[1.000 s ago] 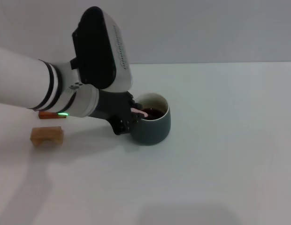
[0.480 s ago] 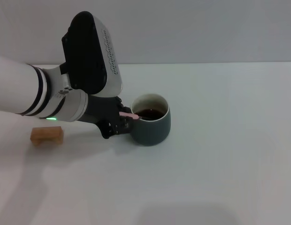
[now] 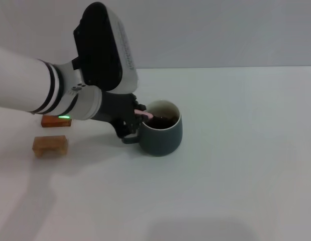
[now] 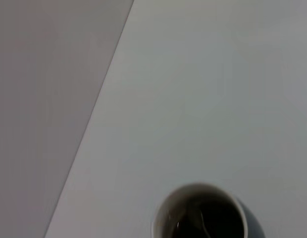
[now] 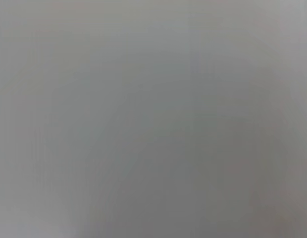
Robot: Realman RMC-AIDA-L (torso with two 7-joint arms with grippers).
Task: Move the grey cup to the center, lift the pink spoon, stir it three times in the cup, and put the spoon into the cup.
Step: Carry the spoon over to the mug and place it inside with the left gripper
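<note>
The grey cup (image 3: 161, 134) stands upright on the white table near the middle, with dark brown liquid inside; the left wrist view shows its mouth (image 4: 200, 214) from above. My left gripper (image 3: 136, 120) sits just left of the cup's rim, shut on the pink spoon (image 3: 145, 115). The spoon's pink handle pokes over the rim and its lower end dips into the liquid. The right gripper is out of view.
Two small brown blocks lie left of the cup: a tan one (image 3: 50, 145) nearer the front and an orange-brown one (image 3: 55, 121) half hidden under my left arm. White tabletop stretches to the right and front of the cup.
The left gripper with the spoon shifted slightly left, then back right, staying by the cup's rim. The orange-brown block was hidden half a second ago and shows again.
</note>
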